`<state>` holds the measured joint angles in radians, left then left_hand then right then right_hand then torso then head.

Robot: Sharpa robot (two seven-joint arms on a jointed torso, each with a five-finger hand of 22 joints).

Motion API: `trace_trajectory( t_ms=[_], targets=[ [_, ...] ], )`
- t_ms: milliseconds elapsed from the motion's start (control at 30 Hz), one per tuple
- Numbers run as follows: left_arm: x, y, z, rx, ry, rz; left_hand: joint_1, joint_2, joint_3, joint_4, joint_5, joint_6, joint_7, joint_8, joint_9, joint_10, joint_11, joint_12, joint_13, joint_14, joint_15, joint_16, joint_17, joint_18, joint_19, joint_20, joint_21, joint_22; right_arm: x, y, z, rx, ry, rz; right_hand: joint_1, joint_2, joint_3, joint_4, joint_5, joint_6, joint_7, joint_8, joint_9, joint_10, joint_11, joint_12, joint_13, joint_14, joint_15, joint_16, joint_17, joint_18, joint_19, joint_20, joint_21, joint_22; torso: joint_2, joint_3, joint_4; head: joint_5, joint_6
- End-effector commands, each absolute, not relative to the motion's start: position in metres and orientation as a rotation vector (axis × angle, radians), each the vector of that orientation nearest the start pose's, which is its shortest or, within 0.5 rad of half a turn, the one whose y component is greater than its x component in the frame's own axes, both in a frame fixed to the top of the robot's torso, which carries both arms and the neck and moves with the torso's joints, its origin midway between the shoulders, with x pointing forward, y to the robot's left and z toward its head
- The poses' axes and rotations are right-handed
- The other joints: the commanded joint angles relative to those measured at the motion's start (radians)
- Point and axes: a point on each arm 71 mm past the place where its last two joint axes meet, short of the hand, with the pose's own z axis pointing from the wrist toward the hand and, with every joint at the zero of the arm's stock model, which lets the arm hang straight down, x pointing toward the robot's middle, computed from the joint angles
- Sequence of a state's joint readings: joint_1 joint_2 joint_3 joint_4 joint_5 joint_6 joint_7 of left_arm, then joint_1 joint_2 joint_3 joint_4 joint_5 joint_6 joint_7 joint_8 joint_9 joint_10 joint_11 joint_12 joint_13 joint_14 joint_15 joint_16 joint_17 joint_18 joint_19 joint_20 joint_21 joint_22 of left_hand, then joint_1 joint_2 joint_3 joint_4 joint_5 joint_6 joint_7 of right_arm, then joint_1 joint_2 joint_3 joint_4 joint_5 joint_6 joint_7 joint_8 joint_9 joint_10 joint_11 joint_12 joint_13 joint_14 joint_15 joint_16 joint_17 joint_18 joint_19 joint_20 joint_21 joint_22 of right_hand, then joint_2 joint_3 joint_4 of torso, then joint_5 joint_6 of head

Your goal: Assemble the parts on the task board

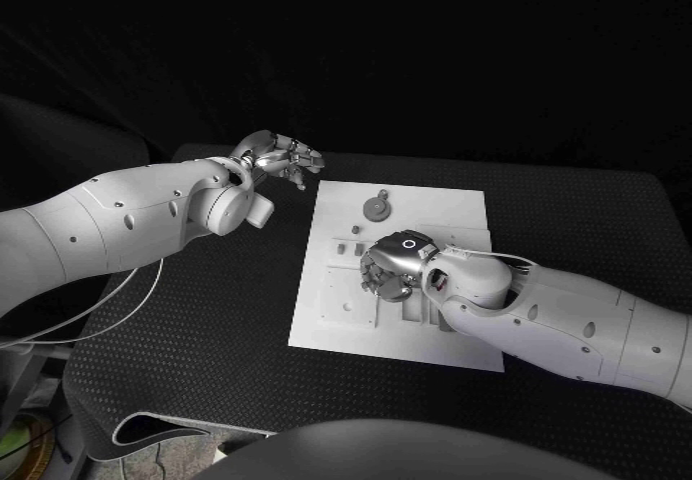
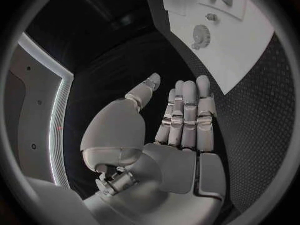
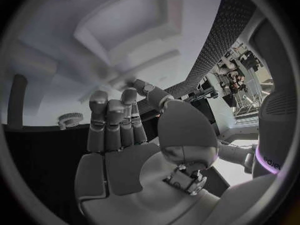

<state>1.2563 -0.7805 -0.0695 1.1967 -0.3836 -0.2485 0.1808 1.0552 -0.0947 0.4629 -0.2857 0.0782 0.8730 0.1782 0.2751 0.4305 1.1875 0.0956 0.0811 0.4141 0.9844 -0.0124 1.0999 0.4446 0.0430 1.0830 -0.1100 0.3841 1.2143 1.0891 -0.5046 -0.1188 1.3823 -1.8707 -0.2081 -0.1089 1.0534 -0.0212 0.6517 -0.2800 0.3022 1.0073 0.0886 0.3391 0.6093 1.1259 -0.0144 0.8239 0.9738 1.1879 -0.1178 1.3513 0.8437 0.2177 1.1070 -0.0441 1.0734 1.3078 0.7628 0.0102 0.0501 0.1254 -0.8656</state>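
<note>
The white task board (image 1: 433, 215) lies in the middle of the black table. A round grey gear part (image 1: 378, 208) sits on its far half, also seen as the gear (image 2: 200, 35) and the gear (image 3: 70, 119). My right hand (image 1: 392, 268) hovers over the board's middle, and in its wrist view the right hand (image 3: 119, 135) has curled fingers with the thumb tip close to them, holding nothing. My left hand (image 1: 281, 155) hangs over the table off the board's far left corner. The left hand (image 2: 181, 125) is flat, fingers side by side, empty.
The board (image 2: 250, 50) has raised white blocks and slots (image 1: 353, 250) near my right hand. Black textured table (image 1: 202, 320) spreads wide to the left of the board, and a cable (image 1: 101, 300) hangs by my left arm.
</note>
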Motion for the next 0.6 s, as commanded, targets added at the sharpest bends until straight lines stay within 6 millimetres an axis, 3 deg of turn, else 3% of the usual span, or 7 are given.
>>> trace_trajectory(
  t_ms=[33, 433, 600],
  targets=[
    [0.547, 0.274, -0.185, -0.831, 1.604, -1.114, -0.009, -0.004, -0.006, 0.001, 0.0, 0.002, 0.002, -0.001, -0.001, -0.007, 0.0, -0.002, 0.001, 0.004, 0.002, -0.005, 0.001, 0.025, 0.008, 0.001, -0.003, 0.001, 0.449, -0.065, -0.272, -0.709, 1.704, 0.615, 0.0, 0.004, 0.008, 0.0, 0.002, 0.014, 0.004, 0.003, 0.001, 0.006, -0.003, 0.003, -0.001, 0.006, -0.003, 0.002, 0.002, 0.044, 0.006, -0.001, 0.004, 0.017, 0.0, -0.0002, 0.0008, 0.0, 0.0],
    [0.547, 0.275, -0.185, -0.831, 1.604, -1.113, -0.01, -0.005, -0.007, 0.001, 0.0, 0.002, 0.002, -0.001, -0.001, -0.007, 0.0, -0.002, 0.002, 0.004, 0.001, -0.006, 0.001, 0.025, 0.008, 0.001, -0.004, 0.001, 0.449, -0.079, -0.273, -0.704, 1.728, 0.579, -0.001, 0.0, 0.01, -0.001, 0.002, 0.014, 0.004, 0.002, 0.001, 0.006, -0.003, 0.004, -0.002, 0.006, -0.003, 0.002, 0.002, 0.044, 0.007, -0.001, 0.005, 0.017, 0.0, -0.0001, -0.0023, 0.001, -0.001],
    [0.547, 0.274, -0.185, -0.83, 1.605, -1.115, -0.01, -0.005, -0.007, 0.001, 0.0, 0.002, 0.002, -0.001, -0.001, -0.007, 0.0, -0.002, 0.002, 0.004, 0.001, -0.006, 0.001, 0.025, 0.008, 0.001, -0.004, 0.001, 0.449, -0.079, -0.274, -0.706, 1.735, 0.574, -0.002, -0.001, 0.01, -0.001, 0.002, 0.014, 0.004, 0.002, 0.001, 0.006, -0.003, 0.004, -0.003, 0.006, -0.003, 0.002, 0.002, 0.044, 0.007, -0.001, 0.005, 0.017, 0.0, 0.0002, -0.0008, -0.001, 0.0]
  ],
)
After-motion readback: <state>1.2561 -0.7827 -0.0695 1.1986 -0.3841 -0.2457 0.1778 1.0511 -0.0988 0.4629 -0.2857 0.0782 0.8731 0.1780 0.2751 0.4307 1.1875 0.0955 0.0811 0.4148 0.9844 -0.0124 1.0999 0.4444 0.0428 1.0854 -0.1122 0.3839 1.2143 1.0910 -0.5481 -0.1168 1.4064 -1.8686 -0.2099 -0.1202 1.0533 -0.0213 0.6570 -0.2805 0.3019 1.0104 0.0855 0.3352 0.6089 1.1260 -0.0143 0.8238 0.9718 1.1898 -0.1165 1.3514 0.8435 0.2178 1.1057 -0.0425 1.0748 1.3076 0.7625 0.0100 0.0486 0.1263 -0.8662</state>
